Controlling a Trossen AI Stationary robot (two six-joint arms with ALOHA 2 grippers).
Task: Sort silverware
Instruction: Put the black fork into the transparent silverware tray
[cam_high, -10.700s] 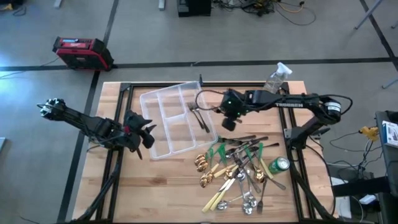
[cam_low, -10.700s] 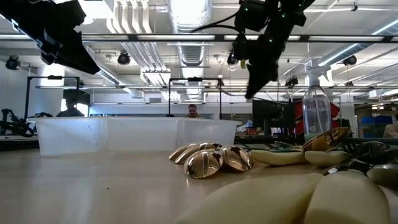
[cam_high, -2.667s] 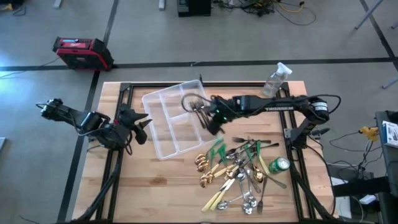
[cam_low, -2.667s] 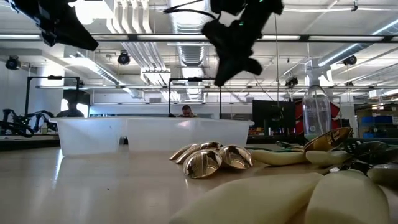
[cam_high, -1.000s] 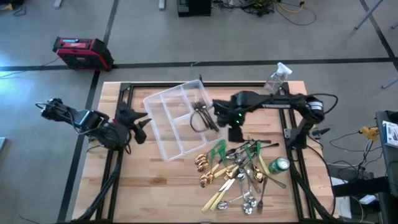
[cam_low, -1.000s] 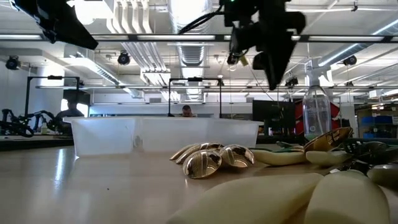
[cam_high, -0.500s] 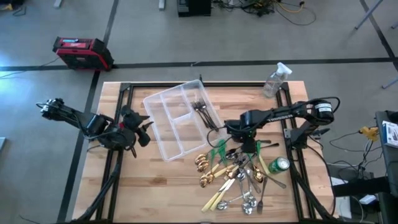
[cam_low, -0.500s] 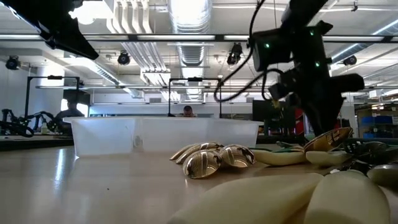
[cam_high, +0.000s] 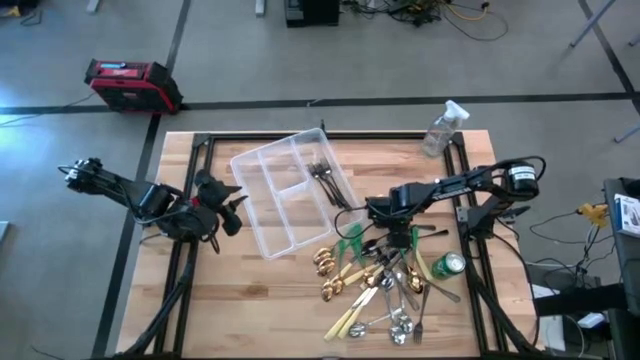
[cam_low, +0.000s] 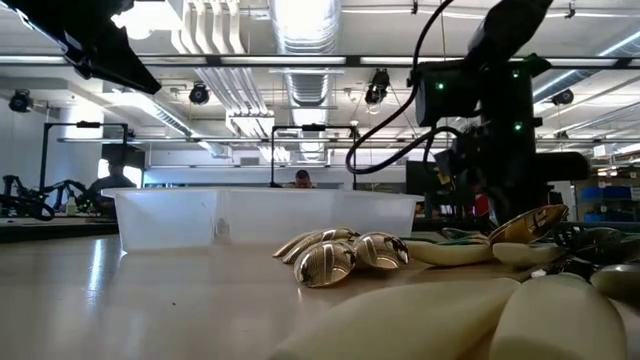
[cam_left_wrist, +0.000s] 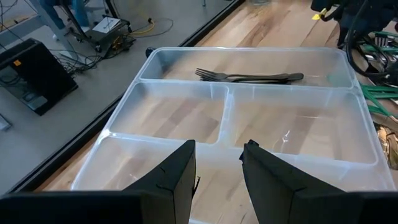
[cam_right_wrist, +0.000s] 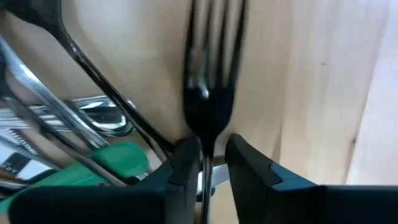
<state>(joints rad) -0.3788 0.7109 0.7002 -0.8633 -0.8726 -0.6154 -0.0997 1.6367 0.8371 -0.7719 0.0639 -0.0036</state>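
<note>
Tabletop: a pale wooden plank tabletop (cam_high: 260, 290) on a black frame, carrying everything below.
Tray: a clear plastic divided tray (cam_high: 262, 200) lies at an angle on the left-centre of the tabletop; in the left wrist view (cam_left_wrist: 357, 134) its compartments show bare wood through the bottom, except the far long one.
Sorted forks: a few dark metal forks (cam_high: 326, 178) lie together in the tray's long compartment on the side nearest the right arm, also seen in the left wrist view (cam_left_wrist: 249, 77).
Silverware pile: a loose heap of mixed silverware (cam_high: 385, 285) lies on the tabletop just right of the tray, with gold spoons (cam_high: 328, 265), green-handled pieces (cam_high: 350, 243) and cream-yellow-handled knives (cam_high: 348, 320); the gold spoon bowls sit near the low camera (cam_low: 340, 255).
Right gripper: the right gripper (cam_high: 398, 236) is down at the upper edge of the pile; its fingers (cam_right_wrist: 186, 171) stand close on either side of the neck of a dark fork (cam_right_wrist: 208, 93), whose tines point away from the wrist. Whether they already clamp it, I cannot tell.
Left gripper: the left gripper (cam_high: 228, 205) waits above the tabletop's left edge, just beside the tray; its fingers (cam_left_wrist: 177, 177) stand apart, holding nothing.
Spray bottle: a clear plastic spray bottle (cam_high: 441, 128) stands at the far right corner of the tabletop.
Can: a green metal can (cam_high: 447, 265) stands upright just right of the pile.
</note>
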